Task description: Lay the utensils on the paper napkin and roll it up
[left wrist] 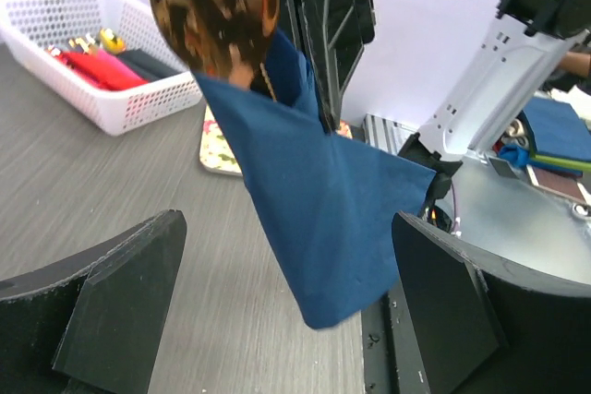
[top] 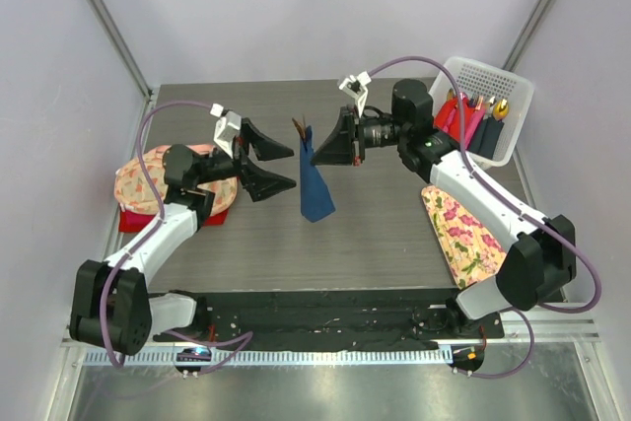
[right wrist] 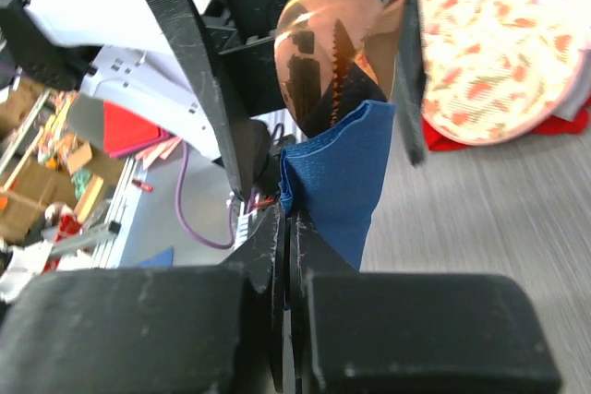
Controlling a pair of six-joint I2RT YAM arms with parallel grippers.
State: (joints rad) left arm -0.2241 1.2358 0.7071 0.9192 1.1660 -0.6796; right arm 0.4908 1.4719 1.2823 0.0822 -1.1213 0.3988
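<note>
Clamping the rolled paper napkin (top: pixel 315 194) and utensils (left wrist: pixel 214 8) aloft, right gripper (top: pixel 314 153) should hand them to the other gripper; left gripper (top: pixel 294 167) gapes apart.

The right gripper (right wrist: pixel 284 246) is closed on the upper part of the paper napkin (right wrist: pixel 337 182). The copper spoon (right wrist: pixel 328 53) stands bowl-up out of the napkin's top. Behind it, the left gripper (right wrist: pixel 328 159) spreads wide, one finger on each side. A floral cloth (right wrist: pixel 499 43) lies on the table (right wrist: pixel 480 219).
</note>
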